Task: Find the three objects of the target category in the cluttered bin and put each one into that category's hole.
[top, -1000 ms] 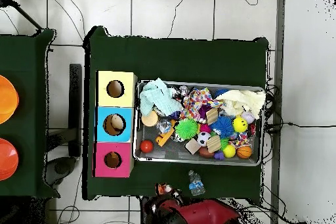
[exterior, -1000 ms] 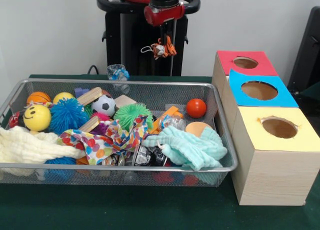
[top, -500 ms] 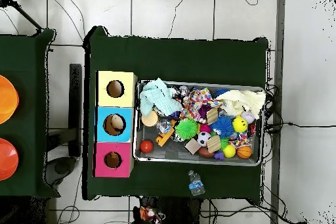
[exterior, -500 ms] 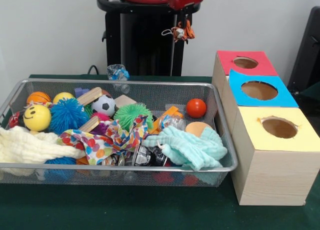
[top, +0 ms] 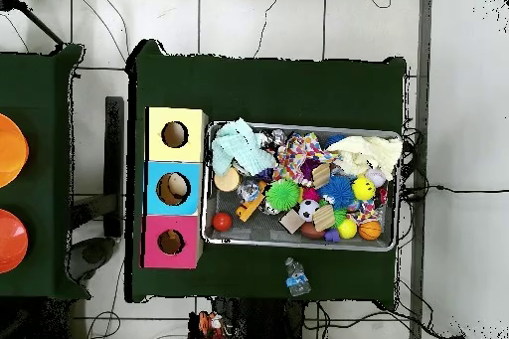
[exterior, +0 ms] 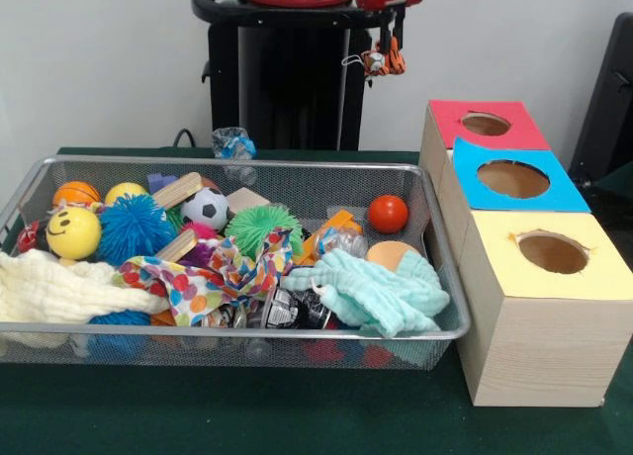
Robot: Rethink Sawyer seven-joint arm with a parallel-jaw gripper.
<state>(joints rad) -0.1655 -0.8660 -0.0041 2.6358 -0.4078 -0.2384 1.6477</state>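
My gripper (exterior: 392,38) hangs at the top of the front view, behind the table and left of the red box; it is shut on a small orange striped plush toy (exterior: 381,59) that dangles below it. In the overhead view the toy (top: 207,323) shows at the bottom edge, off the table. The wire bin (exterior: 237,330) holds balls, wooden blocks and cloths. At its right stand three wooden boxes with round holes: red-topped (exterior: 447,117), blue-topped (exterior: 473,190) and yellow-topped (exterior: 495,267).
In the bin lie a mint cloth (exterior: 376,289), a cream cloth (exterior: 59,289), a dotted cloth (exterior: 213,275), a red ball (exterior: 388,214) and a smiley ball (exterior: 72,233). A crushed water bottle (exterior: 233,142) lies behind the bin. Two orange bowls (top: 8,151) sit on a side table.
The arm has swung right in the front view, carrying the plush toy from behind the bin's middle towards the boxes. In the overhead view the toy moved left and down.
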